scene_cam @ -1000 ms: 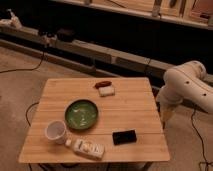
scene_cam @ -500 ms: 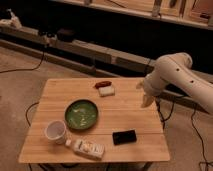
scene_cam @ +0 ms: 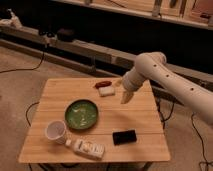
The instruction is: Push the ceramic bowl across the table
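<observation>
The green ceramic bowl [scene_cam: 81, 113] sits on the light wooden table [scene_cam: 135, 117], left of its middle. My white arm reaches in from the right, and my gripper [scene_cam: 125, 96] hangs over the table's far right part, to the right of the bowl and apart from it, beside a small white block [scene_cam: 106, 91].
A white cup [scene_cam: 55, 131] stands at the front left. A white bottle [scene_cam: 87, 147] lies near the front edge. A black phone-like slab [scene_cam: 124, 136] lies front right. A red item [scene_cam: 102, 83] lies by the far edge. Cables run on the floor around the table.
My arm has swung left from beyond the table's right edge to over the table's far right part, bringing the gripper closer to the bowl. The objects have not moved.
</observation>
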`<state>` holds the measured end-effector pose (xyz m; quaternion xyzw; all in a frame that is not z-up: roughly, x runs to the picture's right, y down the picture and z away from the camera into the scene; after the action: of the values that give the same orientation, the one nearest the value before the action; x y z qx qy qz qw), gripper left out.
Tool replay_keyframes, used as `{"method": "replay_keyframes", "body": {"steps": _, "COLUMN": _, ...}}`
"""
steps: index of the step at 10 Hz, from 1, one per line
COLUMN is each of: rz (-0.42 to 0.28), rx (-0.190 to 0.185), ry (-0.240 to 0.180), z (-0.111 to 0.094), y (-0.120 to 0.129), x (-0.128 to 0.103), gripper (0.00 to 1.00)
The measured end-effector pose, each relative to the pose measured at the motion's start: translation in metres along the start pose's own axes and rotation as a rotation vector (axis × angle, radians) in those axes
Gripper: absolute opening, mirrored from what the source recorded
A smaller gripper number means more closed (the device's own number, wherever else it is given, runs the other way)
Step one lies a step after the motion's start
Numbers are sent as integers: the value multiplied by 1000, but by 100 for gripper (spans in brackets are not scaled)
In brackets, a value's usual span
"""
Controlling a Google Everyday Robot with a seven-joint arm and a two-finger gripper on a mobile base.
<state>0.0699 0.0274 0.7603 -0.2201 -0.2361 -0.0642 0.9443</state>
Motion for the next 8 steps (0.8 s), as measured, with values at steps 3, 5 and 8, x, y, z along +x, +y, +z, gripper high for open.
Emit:
{"method": "replay_keyframes", "body": {"steps": 3, "rz": -5, "rx": 7, "ry": -13, "z": 2, "y": -1, "x": -3, "gripper": 45}}
{"method": "replay_keyframes", "body": {"steps": 5, "rz": -10, "rx": 6, "ry": -14, "z": 3, "y": -2, "x": -6, "gripper": 45}}
{"method": "replay_keyframes", "body": {"steps": 8, "rz": -12, "rx": 6, "ry": -17, "z": 3, "y": -3, "x": -6, "gripper": 45}}
